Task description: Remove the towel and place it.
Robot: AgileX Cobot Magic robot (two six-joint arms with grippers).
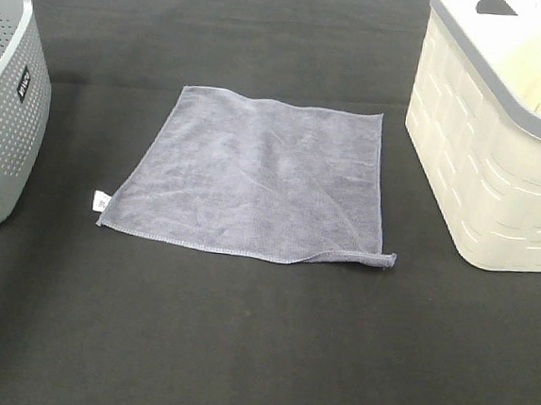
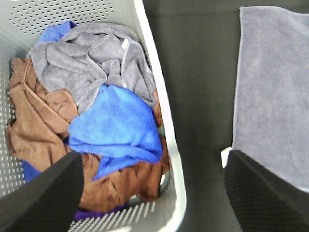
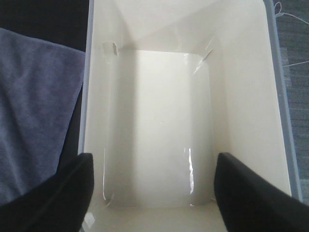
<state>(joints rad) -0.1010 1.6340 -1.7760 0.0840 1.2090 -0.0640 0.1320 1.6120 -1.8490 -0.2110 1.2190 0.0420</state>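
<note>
Grey-lavender microfibre, the towel (image 1: 254,175) lies spread flat and nearly square on the black table (image 1: 257,353), its small white tag (image 1: 101,202) at the near left corner and its near right corner curled slightly up. It sits between two bins and touches neither: a grey perforated laundry basket (image 1: 10,94) at the left and a cream plastic basket (image 1: 493,156) with a grey rim at the right.

Neither arm appears in the high view. The left gripper (image 2: 154,193) hangs with its jaws wide apart above the grey basket's rim, one finger over the heap inside: a brown cloth (image 2: 34,121), a blue cloth (image 2: 116,125) and another grey cloth (image 2: 87,58). The right gripper (image 3: 154,193), jaws equally spread and holding nothing, hovers over the cream basket's bare, glossy interior.

The layout suggests a sorting run, with cloths drawn from the full basket and the spread towel likely bound for the empty one. The table's dark, matt cloth covering shows no clutter near the towel; little of the room beyond is visible.
</note>
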